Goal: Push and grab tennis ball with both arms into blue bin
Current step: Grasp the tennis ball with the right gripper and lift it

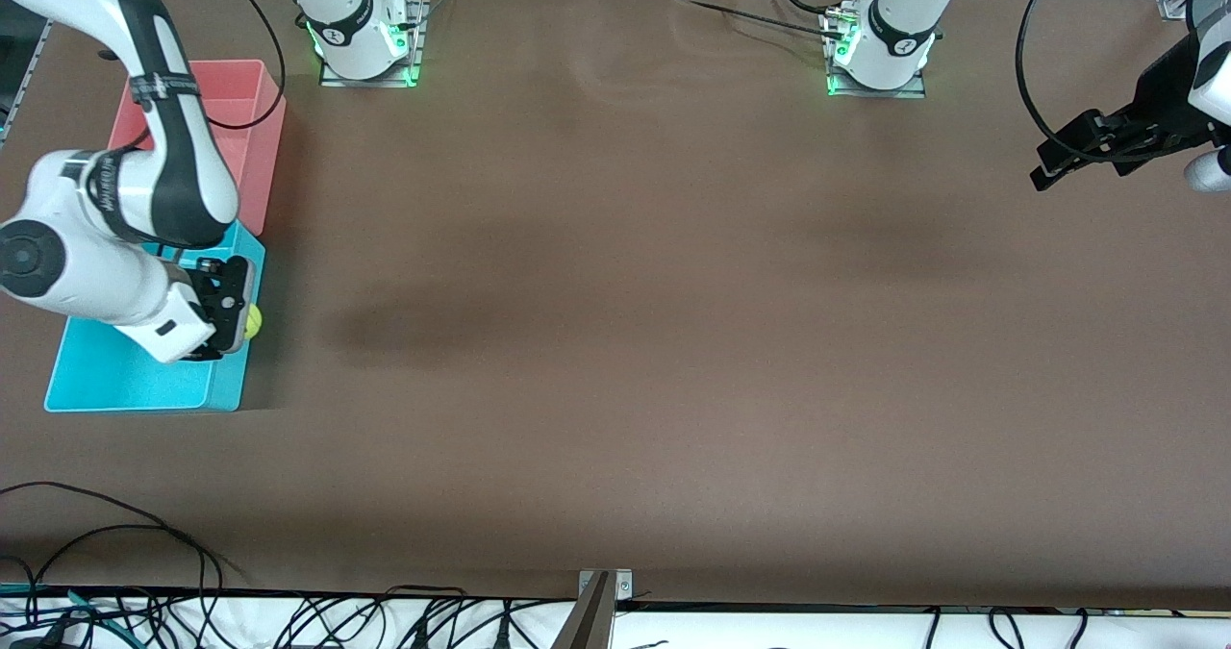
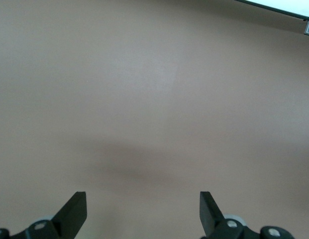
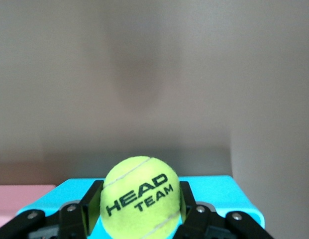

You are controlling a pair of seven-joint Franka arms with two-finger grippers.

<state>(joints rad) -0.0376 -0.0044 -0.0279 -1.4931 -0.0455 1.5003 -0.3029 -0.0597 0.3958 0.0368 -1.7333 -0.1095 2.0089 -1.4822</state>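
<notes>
my right gripper (image 3: 139, 211) clamped on the ball (image 3: 140, 199) over the blue bin (image 1: 115, 375) edge — left gripper (image 2: 143, 209) fingers apart, waiting over bare table (image 1: 673, 341).

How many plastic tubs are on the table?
2, both at the right arm's end: the blue bin, with the right gripper holding the tennis ball above its rim, and the pink bin beside it, farther from the camera.
</notes>
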